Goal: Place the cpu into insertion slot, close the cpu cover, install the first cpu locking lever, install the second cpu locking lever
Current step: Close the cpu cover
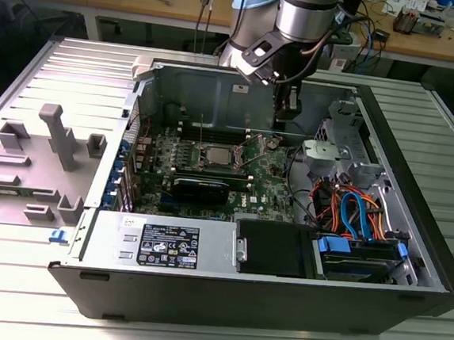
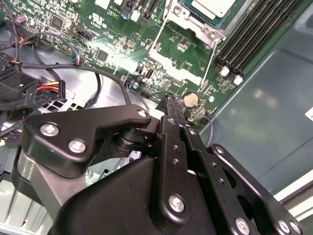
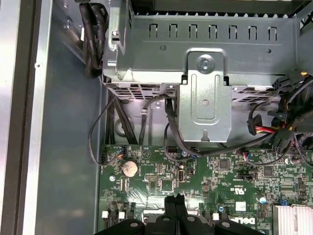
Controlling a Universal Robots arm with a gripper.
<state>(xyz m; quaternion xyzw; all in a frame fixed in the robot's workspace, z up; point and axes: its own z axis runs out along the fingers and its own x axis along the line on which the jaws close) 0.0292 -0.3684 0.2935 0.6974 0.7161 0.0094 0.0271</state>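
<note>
The cpu point(image 1: 216, 155) lies silver side up in the insertion slot point(image 1: 201, 163) on the green board; in the second wrist view the cpu point(image 2: 215, 6) sits at the frame's edge. The cpu cover point(image 2: 194, 23) is open, tilted up off it as a silver frame. Two thin wire levers point(image 2: 156, 41) slant away from the socket. My gripper point(image 1: 280, 129) hangs over the board toward the exterior view's right of the socket, near a coin battery point(image 3: 129, 168). Its black fingertips point(image 3: 175, 200) are pressed together with nothing between them, as its gripper point(image 2: 171, 100) also shows in the second wrist view.
The open computer case point(image 1: 416, 194) holds long black memory slots point(image 2: 254, 29), a metal drive cage point(image 3: 205, 98), cable bundles point(image 1: 351, 209) and a power supply point(image 1: 165, 240). Grey plastic fixtures point(image 1: 55, 139) stand on the ribbed table at the exterior view's left.
</note>
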